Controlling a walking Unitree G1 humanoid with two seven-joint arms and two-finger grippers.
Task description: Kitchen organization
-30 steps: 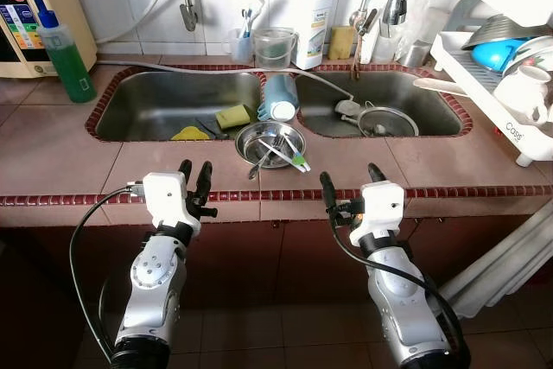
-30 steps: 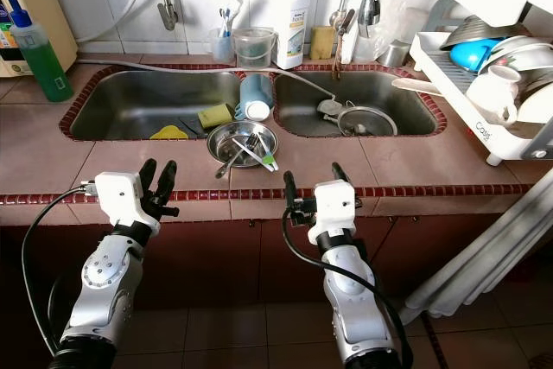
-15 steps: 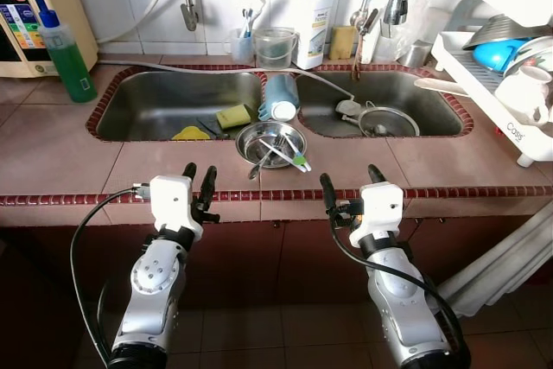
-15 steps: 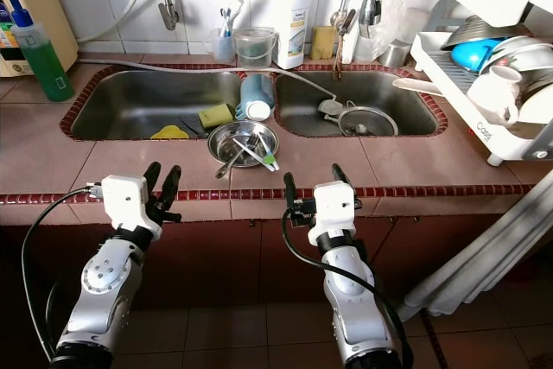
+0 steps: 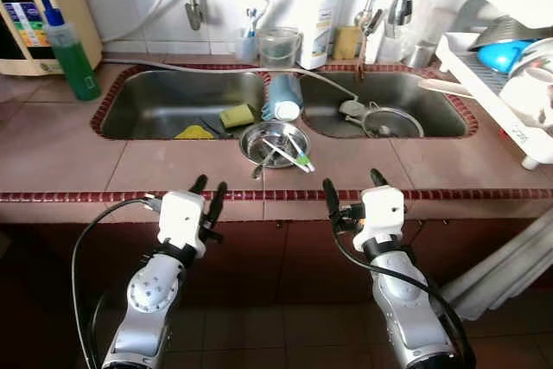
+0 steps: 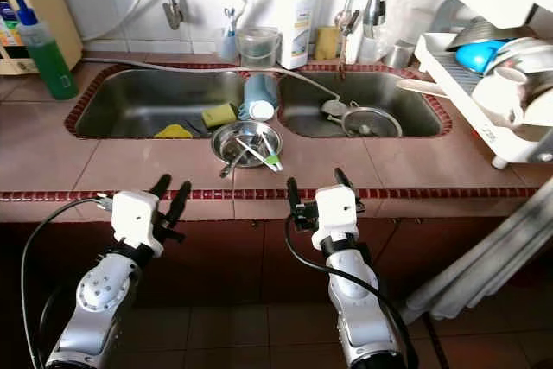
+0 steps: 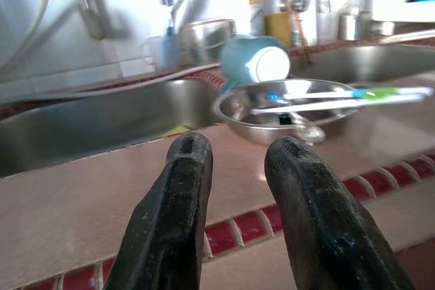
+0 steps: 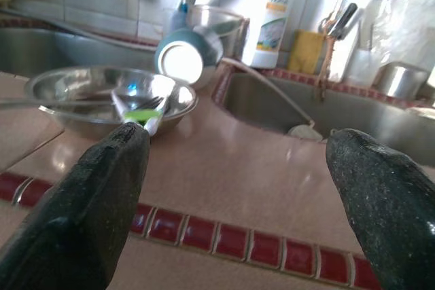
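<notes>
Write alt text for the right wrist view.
The right gripper's two black fingers spread wide above a red-trimmed tiled counter edge. Beyond sits a steel bowl holding a green-handled utensil, then a tipped blue cup and a white bottle.

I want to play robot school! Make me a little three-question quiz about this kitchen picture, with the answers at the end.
1. True or false: the metal bowl sits on the counter between the two sinks.
2. Which gripper has its fingers spread wider, the left gripper or the right gripper?
3. What colour is the liquid in the bottle at the far left of the counter? A) red B) green C) yellow

Key
1. True, and it holds utensils.
2. The right gripper; both are open and hold nothing.
3. B, green.
</notes>
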